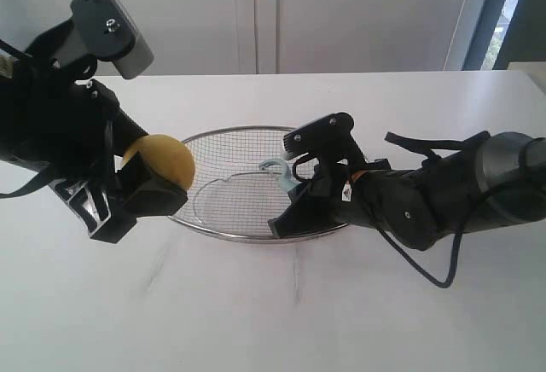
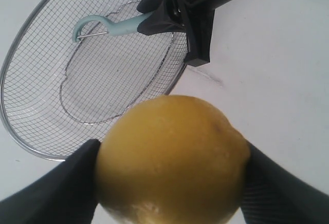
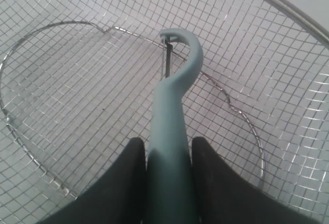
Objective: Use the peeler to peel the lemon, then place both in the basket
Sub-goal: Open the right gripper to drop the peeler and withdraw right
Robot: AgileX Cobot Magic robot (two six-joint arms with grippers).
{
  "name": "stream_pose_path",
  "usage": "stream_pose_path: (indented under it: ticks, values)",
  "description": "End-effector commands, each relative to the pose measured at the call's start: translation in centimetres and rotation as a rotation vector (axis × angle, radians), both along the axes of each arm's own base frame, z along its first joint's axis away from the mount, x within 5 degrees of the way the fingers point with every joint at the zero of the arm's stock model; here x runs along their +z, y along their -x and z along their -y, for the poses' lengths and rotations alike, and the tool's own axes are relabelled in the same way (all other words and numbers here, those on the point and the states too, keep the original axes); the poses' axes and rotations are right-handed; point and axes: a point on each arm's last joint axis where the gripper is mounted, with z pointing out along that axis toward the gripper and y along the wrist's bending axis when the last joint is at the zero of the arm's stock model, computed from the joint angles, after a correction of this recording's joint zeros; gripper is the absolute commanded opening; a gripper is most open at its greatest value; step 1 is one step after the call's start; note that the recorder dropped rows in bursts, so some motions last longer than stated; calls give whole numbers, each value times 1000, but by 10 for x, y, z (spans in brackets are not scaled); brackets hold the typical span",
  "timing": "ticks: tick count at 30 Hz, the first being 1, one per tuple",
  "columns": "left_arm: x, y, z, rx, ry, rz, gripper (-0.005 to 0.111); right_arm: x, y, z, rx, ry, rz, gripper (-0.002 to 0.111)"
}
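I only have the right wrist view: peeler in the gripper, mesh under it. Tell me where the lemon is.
Observer: The left gripper holds the lemon between its fingers, at the left rim of the basket in the exterior view.
Operator: Report the skin.
Observer: The side facing the left wrist camera is whole and yellow, with no peeled strip showing. The far side is hidden.
Operator: Say whether the peeler touches it.
Observer: No. The peeler is apart from the lemon, with its head over the basket's mesh.
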Motion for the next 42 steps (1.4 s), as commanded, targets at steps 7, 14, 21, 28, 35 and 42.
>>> stream_pose_path:
  ticks: [7,14,21,28,35,42]
  values:
    - [1,3,0,2,21,-15,0,1,-3,3,-9,-2,13,16]
    - [1,3,0,2,20,-16,0,1,-3,3,-10,-2,13,28]
    - [1,3,0,2,20,-16,0,1,-4,3,-16,-7,10,45]
    - [1,3,0,2,20,-16,0,6,-3,3,-16,-15,24,46]
    - [1,3,0,2,20,-16,0,43,0,5,-16,-75,119,46]
    - [1,3,0,2,20,-16,0,94,16,14,-13,-123,187,46]
